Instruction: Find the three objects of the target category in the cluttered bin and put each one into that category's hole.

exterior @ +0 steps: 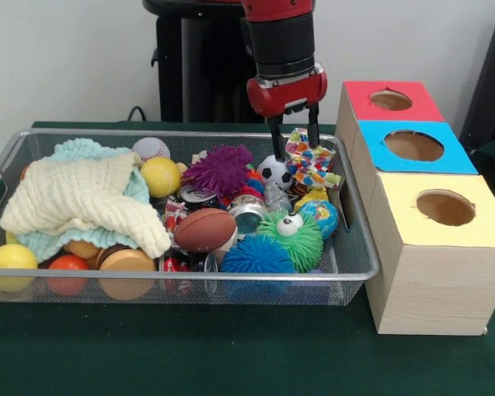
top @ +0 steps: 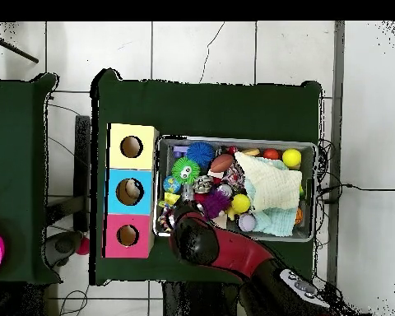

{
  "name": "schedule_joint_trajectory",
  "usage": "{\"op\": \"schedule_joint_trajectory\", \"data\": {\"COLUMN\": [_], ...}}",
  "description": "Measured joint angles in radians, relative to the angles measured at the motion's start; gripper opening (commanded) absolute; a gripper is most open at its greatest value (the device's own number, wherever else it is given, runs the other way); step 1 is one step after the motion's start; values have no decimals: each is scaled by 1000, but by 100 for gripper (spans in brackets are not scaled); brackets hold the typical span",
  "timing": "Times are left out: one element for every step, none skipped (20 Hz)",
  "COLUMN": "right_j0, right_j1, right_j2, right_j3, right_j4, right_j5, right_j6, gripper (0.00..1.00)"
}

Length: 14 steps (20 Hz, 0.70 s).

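Bin (exterior: 356, 216) of silver mesh is lying with its long axis running left to right in the front view, crowded rim to rim with balls, cans and a cream cloth (exterior: 87, 200), leaving hardly any bare mesh. Gripper (exterior: 294, 142) is hanging over the bin's far right corner, fingers parted around a patterned packet (exterior: 311, 162) beside a small soccer ball (exterior: 274, 172); whether they are pressing it cannot be told. Hole (exterior: 413, 145) in the blue panel is facing upward, middle of the wooden box (exterior: 433, 280) standing just beside the bin's right rim.
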<state>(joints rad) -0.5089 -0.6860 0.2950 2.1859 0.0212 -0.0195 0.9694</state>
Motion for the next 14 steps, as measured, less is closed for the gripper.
{"op": "schedule_joint_trajectory", "data": {"right_j0": [4,10,18,26,35,40,45,63,71,77,93,102,108,114], "right_j1": [0,-1,-1,0,0,1,1,3,5,6,9,11,11,12], "right_j2": [-5,-13,-23,-33,-43,-49,-55,-77,-86,-93,-112,-123,-130,-136], "right_j3": [-2,-5,-10,-14,-21,-24,-29,-45,-51,-56,-68,-75,-79,-83], "right_j4": [-2,-5,-8,-12,-17,-20,-23,-34,-38,-41,-48,-52,-56,-59], "right_j5": [0,0,0,0,0,0,0,0,0,0,0,0,0,0], "right_j6": [0,0,0,0,0,0,0,0,0,0,0,0,0,0], "gripper": [100,100,100,100,100,100,100,100,100,100,100,100,100,100]}}
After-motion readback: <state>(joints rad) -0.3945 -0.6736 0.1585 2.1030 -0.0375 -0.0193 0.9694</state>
